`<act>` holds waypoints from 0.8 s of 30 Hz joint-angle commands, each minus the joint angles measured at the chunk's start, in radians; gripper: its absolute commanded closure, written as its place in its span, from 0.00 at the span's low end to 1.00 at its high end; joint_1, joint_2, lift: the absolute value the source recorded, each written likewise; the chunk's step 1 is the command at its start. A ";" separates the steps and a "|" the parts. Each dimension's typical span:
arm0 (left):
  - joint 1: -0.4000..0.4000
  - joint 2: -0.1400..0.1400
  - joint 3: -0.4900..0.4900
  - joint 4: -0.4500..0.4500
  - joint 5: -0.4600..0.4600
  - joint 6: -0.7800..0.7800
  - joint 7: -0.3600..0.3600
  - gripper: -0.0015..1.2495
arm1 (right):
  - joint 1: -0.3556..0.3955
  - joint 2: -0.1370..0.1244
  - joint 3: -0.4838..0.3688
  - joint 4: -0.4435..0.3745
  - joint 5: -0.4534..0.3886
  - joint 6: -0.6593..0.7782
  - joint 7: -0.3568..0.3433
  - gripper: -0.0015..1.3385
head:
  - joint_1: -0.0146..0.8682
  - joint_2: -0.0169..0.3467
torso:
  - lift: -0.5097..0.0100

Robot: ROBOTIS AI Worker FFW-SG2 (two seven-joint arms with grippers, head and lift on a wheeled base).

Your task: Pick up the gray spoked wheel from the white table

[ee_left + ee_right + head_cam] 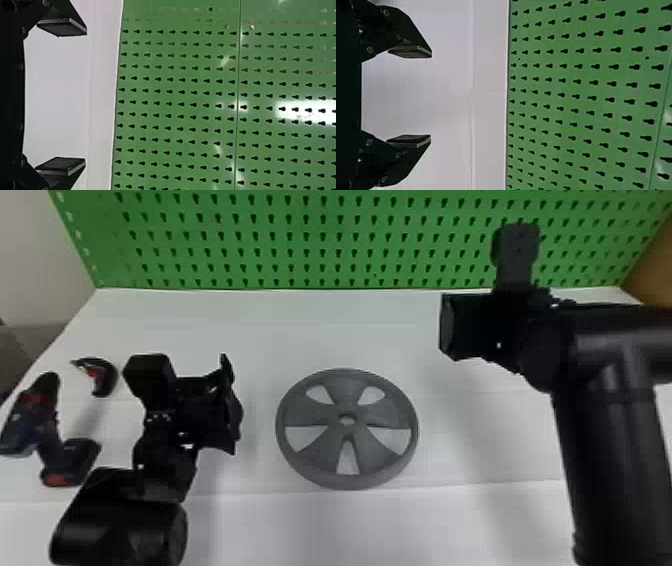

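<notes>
Left arm (120, 525) all black, chunky rounded housing near, squared-off box (147, 375) at the wrist, few small pale spots; left gripper (233, 405) black too, flat dark finger pads (61, 27) with thin grey edges. Right arm (612, 450) also black, thick smooth tubular sections, faint sheen, angular block (470, 325) at the wrist. Right gripper (517, 245) black, tapered finger links with small round screw heads (386, 12), flat dark pads (409, 51) with greyish edges.
</notes>
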 commanded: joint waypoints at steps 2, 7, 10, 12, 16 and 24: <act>0.000 0.000 0.000 0.000 -0.001 0.000 0.000 0.10 | -0.068 -0.008 -0.003 0.043 -0.117 0.114 -0.074 0.37 | 0.88 0.06 | 0.80; -0.002 0.000 -0.001 0.000 -0.001 0.000 0.000 0.10 | -0.142 -0.014 0.002 0.100 -0.141 0.207 -0.105 0.38 | 0.88 0.06 | 0.80; -0.003 0.000 -0.005 0.000 -0.003 0.000 0.000 0.10 | -0.174 -0.011 -0.009 0.135 -0.138 0.238 -0.105 0.38 | 0.88 0.06 | 0.80; -0.003 0.000 -0.005 0.000 -0.003 0.000 0.000 0.10 | -0.191 -0.009 -0.020 0.158 -0.141 0.243 -0.105 0.38 | 0.88 0.06 | 0.80; -0.003 0.000 -0.005 0.000 -0.003 0.000 0.000 0.10 | -0.226 -0.006 -0.032 0.221 -0.137 0.249 -0.105 0.37 | 0.88 0.06 | 0.80; -0.005 0.000 -0.006 -0.002 -0.003 0.000 0.000 0.10 | -0.301 -0.005 -0.038 0.337 -0.114 0.304 -0.105 0.38 | 0.88 0.06 | 0.80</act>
